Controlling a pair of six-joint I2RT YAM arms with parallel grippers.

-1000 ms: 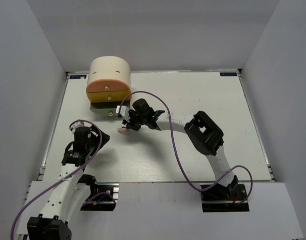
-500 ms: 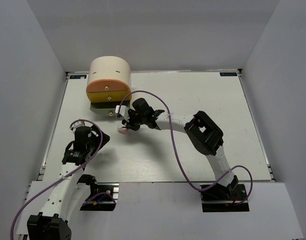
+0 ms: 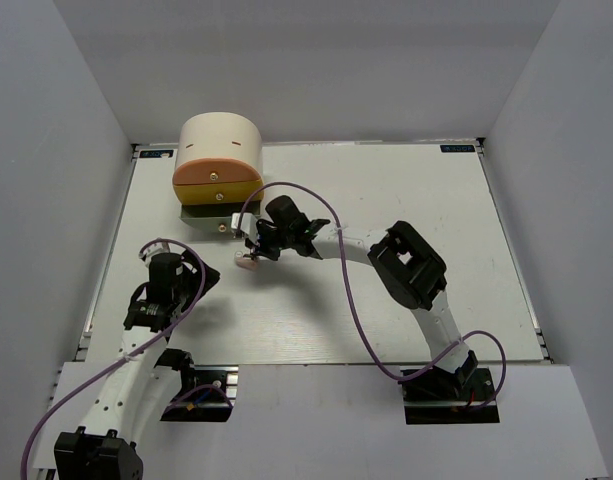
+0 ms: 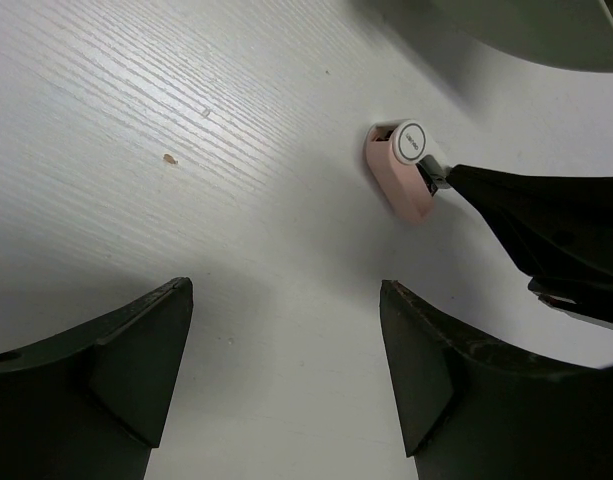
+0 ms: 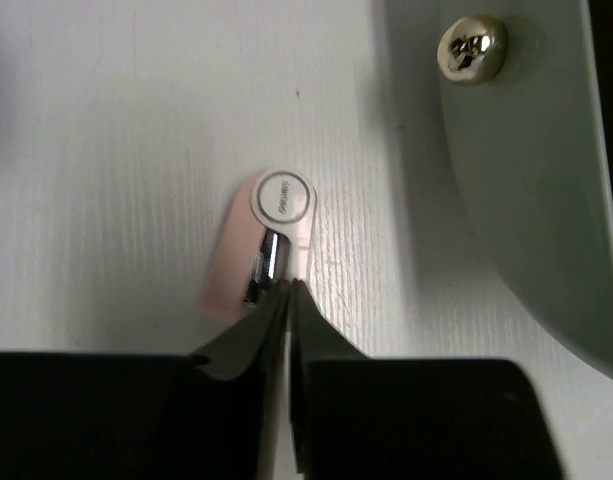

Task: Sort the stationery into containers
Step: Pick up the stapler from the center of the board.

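The tiny pink-and-white piece point(image 5: 271, 205) lies on the white table, just in front of the drawer unit; it also shows in the top view point(image 3: 248, 262) and the left wrist view point(image 4: 401, 172). My right gripper point(image 5: 289, 283) is shut, its tips pinching the near white end of the piece; in the top view it point(image 3: 258, 250) reaches in from the right. The cream cylindrical unit point(image 3: 221, 138) holds an orange drawer point(image 3: 216, 171) and a yellow drawer point(image 3: 218, 190). My left gripper point(image 4: 284, 290) is open and empty, low over the table. No highlighters or white sticks are in view.
A grey-green bottom drawer point(image 3: 208, 212) stands pulled out from the unit, its brass knob point(image 5: 473, 48) just beyond the piece. The right arm's purple cable point(image 3: 316, 205) loops over the table. White walls enclose the table on three sides.
Almost nothing. My right gripper, with the piece in its tips, has crept very slightly toward the drawers. The left arm has not moved.
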